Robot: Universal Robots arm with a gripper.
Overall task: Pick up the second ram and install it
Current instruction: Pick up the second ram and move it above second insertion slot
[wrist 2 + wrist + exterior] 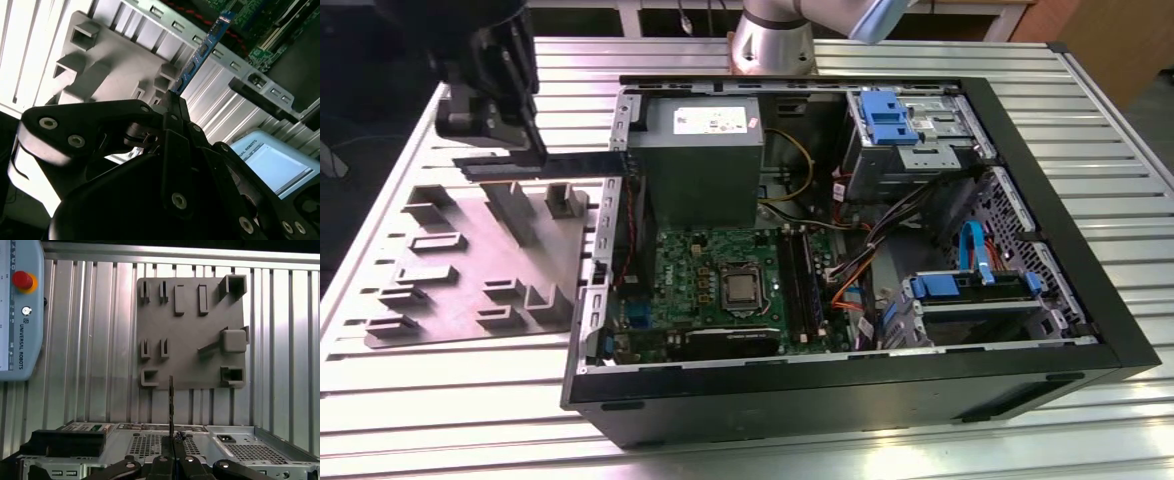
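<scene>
While hanging above the gray tray, claw: clamped on middle of ram
Ram: clear of tray, beside open computer case

The pincer is closed, its dark fingers pressed together on the middle of the second ram, which reaches out beyond the fingertips. In the exterior view the arm's silver joint stands well apart from the pincer, toward the exterior view's right.
</scene>
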